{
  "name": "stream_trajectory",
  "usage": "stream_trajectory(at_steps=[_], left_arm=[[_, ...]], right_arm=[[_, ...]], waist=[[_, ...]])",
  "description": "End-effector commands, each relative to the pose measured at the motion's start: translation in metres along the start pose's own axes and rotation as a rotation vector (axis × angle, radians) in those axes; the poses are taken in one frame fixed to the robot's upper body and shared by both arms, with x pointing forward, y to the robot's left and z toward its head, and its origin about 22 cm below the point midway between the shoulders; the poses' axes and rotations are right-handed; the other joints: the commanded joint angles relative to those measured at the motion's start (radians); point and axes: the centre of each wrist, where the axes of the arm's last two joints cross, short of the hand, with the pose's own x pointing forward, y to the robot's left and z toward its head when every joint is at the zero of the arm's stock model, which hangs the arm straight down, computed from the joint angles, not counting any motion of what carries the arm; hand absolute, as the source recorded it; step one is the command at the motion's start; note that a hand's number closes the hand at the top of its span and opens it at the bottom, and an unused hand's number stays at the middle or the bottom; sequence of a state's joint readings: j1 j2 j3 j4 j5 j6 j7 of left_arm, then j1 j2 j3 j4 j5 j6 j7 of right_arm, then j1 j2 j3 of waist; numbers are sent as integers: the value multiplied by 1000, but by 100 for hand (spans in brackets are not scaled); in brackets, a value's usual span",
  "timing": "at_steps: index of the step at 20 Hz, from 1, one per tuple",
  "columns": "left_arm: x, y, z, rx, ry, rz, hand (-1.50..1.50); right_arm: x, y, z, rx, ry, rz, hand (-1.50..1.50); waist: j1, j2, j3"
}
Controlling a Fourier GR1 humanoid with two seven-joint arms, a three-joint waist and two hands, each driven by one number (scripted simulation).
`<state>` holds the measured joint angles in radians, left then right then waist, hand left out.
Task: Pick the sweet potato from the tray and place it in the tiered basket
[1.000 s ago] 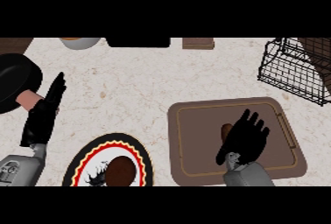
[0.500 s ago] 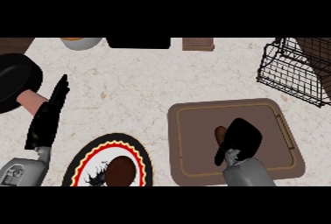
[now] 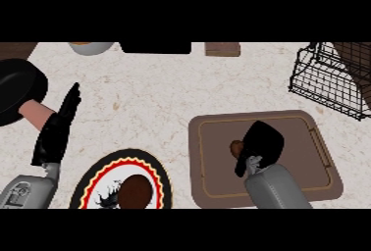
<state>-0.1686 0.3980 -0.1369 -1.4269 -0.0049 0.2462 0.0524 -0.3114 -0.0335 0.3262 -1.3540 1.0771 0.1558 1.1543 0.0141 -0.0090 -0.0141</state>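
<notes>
Head view: right hand [image 3: 262, 142] curls over the sweet potato [image 3: 236, 147] on the tray [image 3: 217, 186], fingers closing round it. Basket [image 3: 330, 81] waits at two o'clock. Left hand [image 3: 59, 128] rests open at nine. Potato looks stiff, fairly light; grip its middle.

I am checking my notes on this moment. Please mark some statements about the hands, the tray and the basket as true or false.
1. The right hand is over the brown rectangular tray. True.
2. The reddish-brown sweet potato lies in the black wire tiered basket. False: it is on the tray, beside the right hand.
3. The left hand holds the round patterned plate. False: it is open, apart from the plate.
4. The basket stands at the counter's far right. True.
</notes>
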Motion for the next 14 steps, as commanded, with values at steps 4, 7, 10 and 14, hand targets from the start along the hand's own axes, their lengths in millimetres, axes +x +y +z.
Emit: stream_trajectory(at_steps=[4,7,10,14], left_arm=[[13,-8,-10,-30,-46,-1,0],[3,2,-7,-20,-27,-6,0],[16,-6,-12,-35,-47,1,0],[5,9,-17,-5,-19,-13,0]], right_arm=[[67,-72,-25,79,-180,-266,150],[88,-94,-29,-1,-225,-344,150],[96,-109,-25,-149,-234,-528,150],[107,-131,-22,-401,-275,-591,150]], waist=[[64,36,17],[44,25,15],[55,27,16],[31,25,14]])
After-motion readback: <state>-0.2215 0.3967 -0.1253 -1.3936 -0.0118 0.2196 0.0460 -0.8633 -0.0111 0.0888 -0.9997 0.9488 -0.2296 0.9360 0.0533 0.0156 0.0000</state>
